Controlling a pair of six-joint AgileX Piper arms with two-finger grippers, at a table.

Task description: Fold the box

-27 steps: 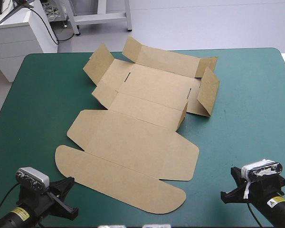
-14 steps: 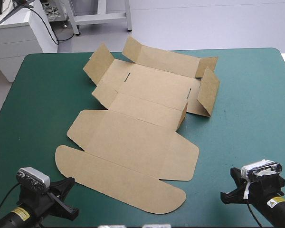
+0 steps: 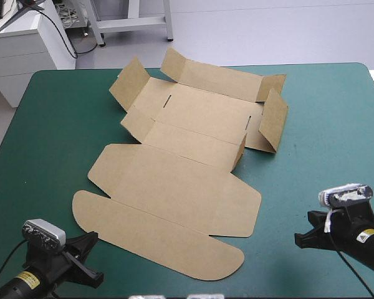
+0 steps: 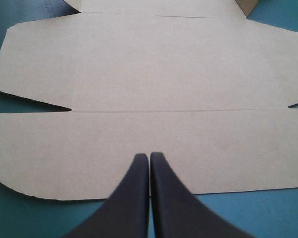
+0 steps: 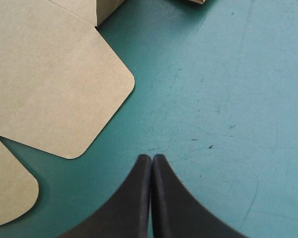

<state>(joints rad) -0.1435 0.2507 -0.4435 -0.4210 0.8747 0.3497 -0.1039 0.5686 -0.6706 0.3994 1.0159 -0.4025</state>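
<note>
The brown box [image 3: 187, 162] lies as a cut sheet in the middle of the teal-green table, its lid panels flat toward the near edge. At the far end the side and back flaps stand partly raised. My left gripper [image 3: 87, 249] is shut, low at the near left corner of the sheet. In the left wrist view the left gripper [image 4: 149, 156] points over the rounded lid flap [image 4: 139, 144]. My right gripper [image 3: 302, 240] is shut over bare cover, right of the lid. In the right wrist view the right gripper [image 5: 151, 157] is apart from the lid's rounded corner [image 5: 64, 99].
Bare teal-green cover [image 3: 324, 156] stretches right of the box and along the left side [image 3: 50, 137]. A white desk [image 3: 19, 43] stands beyond the table's far left corner.
The right arm has risen and shifted slightly to the right. The left arm and the box have not moved.
</note>
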